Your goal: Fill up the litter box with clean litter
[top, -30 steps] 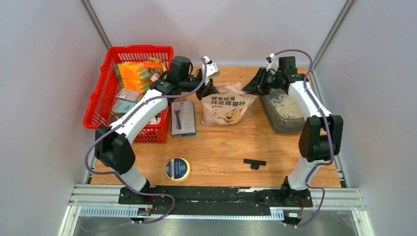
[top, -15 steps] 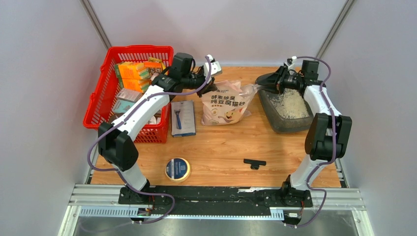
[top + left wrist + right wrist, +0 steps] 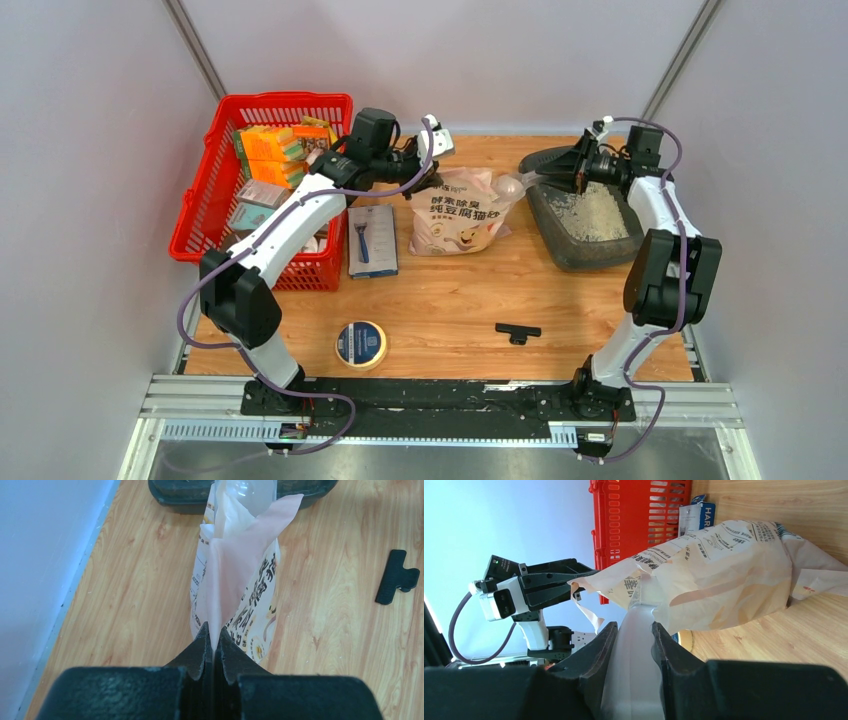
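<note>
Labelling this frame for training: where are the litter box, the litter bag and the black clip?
litter box [image 3: 585, 262], top view, near rim.
litter bag [image 3: 462, 215], top view, printed front.
black clip [image 3: 517, 331], top view, its middle.

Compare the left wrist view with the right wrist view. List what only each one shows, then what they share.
Only the left wrist view: the litter box rim at the top and the black clip on the table. Only the right wrist view: the red basket and the right gripper, shut on a clear scoop. Both: the bag, the wooden table, and the left gripper pinching the bag's pink edge.
</note>
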Tool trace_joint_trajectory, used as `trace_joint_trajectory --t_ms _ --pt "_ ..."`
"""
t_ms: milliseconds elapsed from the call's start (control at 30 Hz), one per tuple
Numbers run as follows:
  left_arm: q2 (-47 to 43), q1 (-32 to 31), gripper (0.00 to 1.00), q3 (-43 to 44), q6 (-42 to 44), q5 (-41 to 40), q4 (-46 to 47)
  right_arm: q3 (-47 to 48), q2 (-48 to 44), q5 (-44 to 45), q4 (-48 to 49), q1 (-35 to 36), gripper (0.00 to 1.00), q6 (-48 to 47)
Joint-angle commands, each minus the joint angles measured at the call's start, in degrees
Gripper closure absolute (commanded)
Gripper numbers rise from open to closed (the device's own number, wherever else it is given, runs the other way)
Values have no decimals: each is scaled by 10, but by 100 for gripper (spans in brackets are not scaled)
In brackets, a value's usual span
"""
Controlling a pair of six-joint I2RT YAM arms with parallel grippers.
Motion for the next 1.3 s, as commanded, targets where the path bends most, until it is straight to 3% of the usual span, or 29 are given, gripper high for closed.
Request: trace_joint_trajectory --t_ms 0,767,1133,1267 --pt "-25 6 100 34 18 -16 1 3 -18 -26 -20 -23 100 -33" --pt "-14 6 100 48 26 -32 -6 20 -33 -41 -10 -76 100 2" --pt "1 6 100 56 32 -29 -12 -11 -49 -28 66 -109 100 79" --pt "2 6 100 55 27 -26 -13 -30 -54 -17 137 -121 100 150"
